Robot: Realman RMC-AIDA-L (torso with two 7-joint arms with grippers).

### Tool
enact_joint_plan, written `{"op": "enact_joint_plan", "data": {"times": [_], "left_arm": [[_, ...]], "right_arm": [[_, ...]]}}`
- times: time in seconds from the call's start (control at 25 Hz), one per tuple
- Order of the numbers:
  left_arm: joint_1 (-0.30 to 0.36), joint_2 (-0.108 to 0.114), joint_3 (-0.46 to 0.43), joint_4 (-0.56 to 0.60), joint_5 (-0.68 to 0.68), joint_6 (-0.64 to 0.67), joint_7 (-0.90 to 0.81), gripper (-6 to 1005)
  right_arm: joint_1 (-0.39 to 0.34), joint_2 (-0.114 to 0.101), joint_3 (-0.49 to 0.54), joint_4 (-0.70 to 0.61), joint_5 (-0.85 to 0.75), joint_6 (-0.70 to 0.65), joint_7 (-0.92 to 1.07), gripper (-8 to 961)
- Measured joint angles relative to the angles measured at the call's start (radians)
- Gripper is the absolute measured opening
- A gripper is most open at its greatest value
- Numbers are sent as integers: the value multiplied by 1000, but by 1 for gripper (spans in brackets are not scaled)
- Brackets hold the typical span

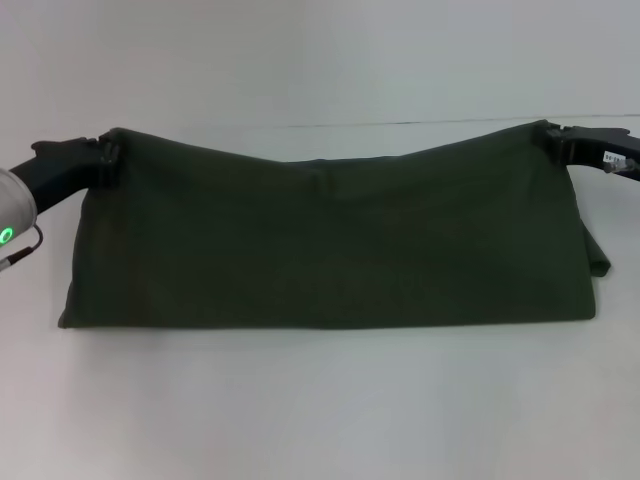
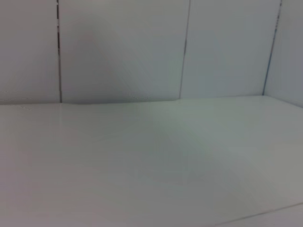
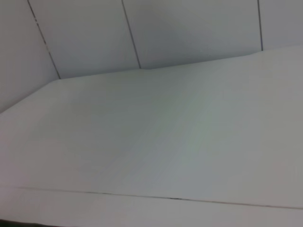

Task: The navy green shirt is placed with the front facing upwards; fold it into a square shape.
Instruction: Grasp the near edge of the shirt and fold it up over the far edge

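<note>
Navy green shirt (image 1: 330,240) stretched across mid-frame, far corners pinched by left gripper (image 1: 108,152) upper left and right gripper (image 1: 553,137) upper right. Sagging middle; risk of uneven fold or corner slipping free onto worktop (image 1: 320,400) if pull mismatched.

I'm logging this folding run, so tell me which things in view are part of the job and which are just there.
Part of the job:
navy green shirt
left gripper, at its far left corner
right gripper, at its far right corner

Just there:
white table
</note>
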Motion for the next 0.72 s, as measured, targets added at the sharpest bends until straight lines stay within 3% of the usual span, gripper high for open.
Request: {"op": "enact_joint_plan", "data": {"times": [0.32,0.52,0.72], "left_arm": [[-22,0,0,-11,-11,-66,6,123],[-49,2,36,-48,-26,-172,6,125],[-60,-1,61,-80,-30,-237,9,127]], "right_arm": [[14,-6,-4,1,40,40,-3,91],[44,-25,-52,62,49,116,1,96],[56,-14,-100,99,50,183,-8,100]]}}
